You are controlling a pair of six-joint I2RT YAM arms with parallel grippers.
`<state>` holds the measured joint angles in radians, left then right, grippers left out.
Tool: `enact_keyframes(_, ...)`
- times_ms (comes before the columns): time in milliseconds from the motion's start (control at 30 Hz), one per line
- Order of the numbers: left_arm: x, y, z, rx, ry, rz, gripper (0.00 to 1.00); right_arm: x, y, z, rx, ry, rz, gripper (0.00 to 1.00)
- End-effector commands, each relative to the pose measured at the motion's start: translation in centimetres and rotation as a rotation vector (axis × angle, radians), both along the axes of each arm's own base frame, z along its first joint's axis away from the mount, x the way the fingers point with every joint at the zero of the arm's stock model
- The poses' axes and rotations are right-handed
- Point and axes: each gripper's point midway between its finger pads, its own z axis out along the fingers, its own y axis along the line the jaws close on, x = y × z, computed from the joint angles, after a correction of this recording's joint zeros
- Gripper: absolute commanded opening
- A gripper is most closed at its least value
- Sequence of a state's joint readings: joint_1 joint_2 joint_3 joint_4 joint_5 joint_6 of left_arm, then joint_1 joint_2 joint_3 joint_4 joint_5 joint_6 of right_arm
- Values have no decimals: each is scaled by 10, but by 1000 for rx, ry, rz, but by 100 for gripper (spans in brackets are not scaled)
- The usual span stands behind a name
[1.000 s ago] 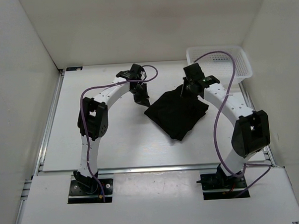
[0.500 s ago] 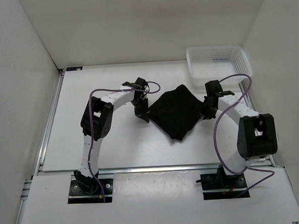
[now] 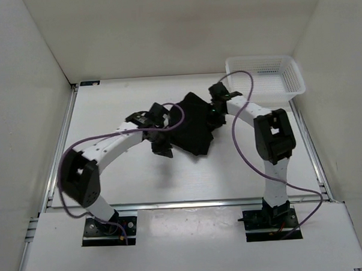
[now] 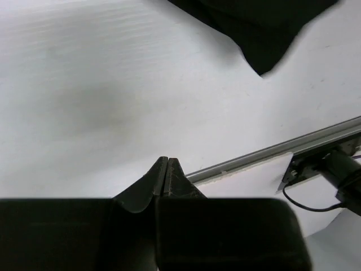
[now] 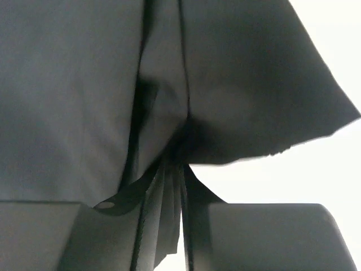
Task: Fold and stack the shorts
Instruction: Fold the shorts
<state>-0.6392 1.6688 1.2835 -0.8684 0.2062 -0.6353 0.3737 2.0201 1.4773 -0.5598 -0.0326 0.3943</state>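
Black shorts [image 3: 192, 120] lie bunched near the middle of the table [image 3: 108, 120], with the basket [image 3: 265, 76] well apart at 2 o'clock. The right gripper [image 3: 214, 113] pinches a fold at their 2 o'clock edge, jaws nearly closed on the cloth, probably to drag that side over. The left gripper [image 3: 163, 150], closed on nothing, hangs by their 8 o'clock corner. Half a second earlier the shorts lay flatter, as a diamond nearer 3 o'clock, with the right gripper at their 3 o'clock side.

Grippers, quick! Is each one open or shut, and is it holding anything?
Left gripper: shut, with nothing between its fingers.
Right gripper: shut on a fold of the shorts.
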Motion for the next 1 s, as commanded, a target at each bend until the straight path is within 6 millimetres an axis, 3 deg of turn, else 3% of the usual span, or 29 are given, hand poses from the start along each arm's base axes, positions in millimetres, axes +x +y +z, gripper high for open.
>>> enact_keyframes(0,11,38,40,-25,-115,139,10,15,31,22,-114,-88,140,23)
enact_keyframes(67,21,64,51,4,-149,209,10,24,33,47,-143,-157,90,23)
enact_keyframes(133,34,81,65,18,-194,246,10,26,22,65,-139,-207,2,23)
enact_keyframes(167,44,86,79,16,-238,251,10,27,18,97,-97,-280,-26,23)
enact_keyframes(233,65,98,80,40,-250,286,10,21,20,111,-39,-329,-30,23)
enact_keyframes(267,81,104,87,57,-283,309,10,19,25,130,5,-361,-18,23)
enact_keyframes(300,92,109,85,70,-290,320,10,5,48,131,83,-327,67,23)
enact_keyframes(333,109,119,68,95,-253,357,10,-2,63,138,136,-316,133,25)
enact_keyframes(367,123,122,70,89,-259,365,10,-9,82,127,180,-267,198,25)
enact_keyframes(400,135,126,66,90,-254,373,10,-22,105,130,220,-243,262,26)
enact_keyframes(467,159,140,49,95,-213,417,10,-34,129,110,217,-184,338,29)
enact_keyframes(533,164,145,47,78,-198,431,10,-35,155,116,253,-188,397,30)
enact_keyframes(567,167,147,46,70,-193,436,10,-37,166,96,259,-136,420,30)
enact_keyframes(600,168,151,50,68,-201,445,10,-35,172,92,270,-115,430,29)
enact_keyframes(633,166,151,47,68,-190,453,10,-27,184,101,304,-128,447,22)
enact_keyframes(667,165,151,57,58,-214,455,10,-25,186,76,283,-69,431,21)
enact_keyframes(700,160,152,53,63,-203,454,10,-22,188,69,279,-60,430,21)
enact_keyframes(800,152,157,51,68,-191,463,10,-30,177,36,223,7,410,20)
enact_keyframes(833,149,155,54,57,-193,459,10,-32,167,33,206,16,395,20)
enact_keyframes(867,146,154,51,50,-179,453,10,-46,145,12,160,81,374,14)
enact_keyframes(900,145,152,56,36,-188,449,10,-52,131,8,141,101,356,13)
enact_keyframes(933,141,150,57,25,-183,444,10,-54,117,21,126,73,343,13)
enact_keyframes(967,136,143,53,19,-170,424,10,-65,93,6,93,111,309,13)
